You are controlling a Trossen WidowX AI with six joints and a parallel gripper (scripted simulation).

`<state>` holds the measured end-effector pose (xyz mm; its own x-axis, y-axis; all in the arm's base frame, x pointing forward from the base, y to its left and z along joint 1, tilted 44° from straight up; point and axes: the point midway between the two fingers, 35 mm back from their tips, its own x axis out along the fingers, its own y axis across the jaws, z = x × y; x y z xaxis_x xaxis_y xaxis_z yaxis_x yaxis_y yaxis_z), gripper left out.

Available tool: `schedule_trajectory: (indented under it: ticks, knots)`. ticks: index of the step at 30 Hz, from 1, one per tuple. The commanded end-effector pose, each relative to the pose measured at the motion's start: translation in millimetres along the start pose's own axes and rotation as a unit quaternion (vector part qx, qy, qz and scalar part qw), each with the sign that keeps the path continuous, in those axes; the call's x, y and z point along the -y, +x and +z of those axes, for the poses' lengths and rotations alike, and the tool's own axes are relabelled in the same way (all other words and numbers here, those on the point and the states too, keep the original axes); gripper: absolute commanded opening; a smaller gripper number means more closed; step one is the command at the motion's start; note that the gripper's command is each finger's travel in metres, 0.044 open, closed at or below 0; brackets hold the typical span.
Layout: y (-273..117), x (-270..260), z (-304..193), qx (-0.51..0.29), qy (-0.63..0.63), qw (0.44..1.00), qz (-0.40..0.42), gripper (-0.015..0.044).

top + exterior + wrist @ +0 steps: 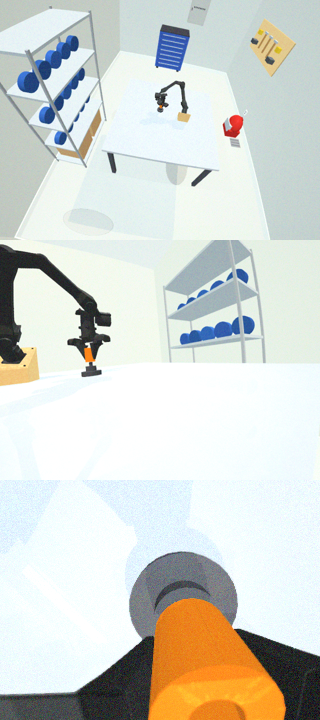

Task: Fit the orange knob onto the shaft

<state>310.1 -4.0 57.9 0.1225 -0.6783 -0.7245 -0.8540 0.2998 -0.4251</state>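
The orange knob (pixel 160 106) (pixel 89 354) (pixel 195 640) is upright between the fingers of my gripper (pixel 89 359) (pixel 192 640), which is shut on it. In the exterior view the knob's lower end is right at the top of the dark shaft (pixel 90 364). A short piece of shaft shows between the knob and the stepped round pedestal (pixel 160 110) (pixel 91 373) (pixel 140 600), so the knob is not down on it. Whether the shaft's tip is inside the hole cannot be told. The wrist view hides the shaft behind the knob. The shaft's flat side is not visible.
The arm's wooden base block (pixel 183 117) (pixel 19 374) stands on the white table (pixel 160 139) (pixel 180 420), beside the pedestal. A shelf rack with blue discs, a blue drawer cabinet (pixel 172 49) and a red object (pixel 235 123) are away from the table.
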Motion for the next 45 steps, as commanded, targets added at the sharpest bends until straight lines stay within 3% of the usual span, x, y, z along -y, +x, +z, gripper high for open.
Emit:
schedule_trajectory:
  ticks: [1, 8, 29, 36, 45]
  knots:
    - [-2.9, 0.5, 0.3, 0.000, 0.000, 1.000, -0.001, 0.0000]
    - [-1.9, 0.4, 0.2, 0.000, -0.099, 0.995, -0.001, 0.0000]
    - [-3.0, 0.0, -0.1, 0.000, -0.105, 0.995, -0.001, 0.0000]
    - [-1.9, 0.2, 0.1, 0.000, -0.203, 0.979, -0.001, 0.0000]
    - [1.0, 0.3, 0.1, 0.000, -0.208, 0.978, -0.001, 0.0000]
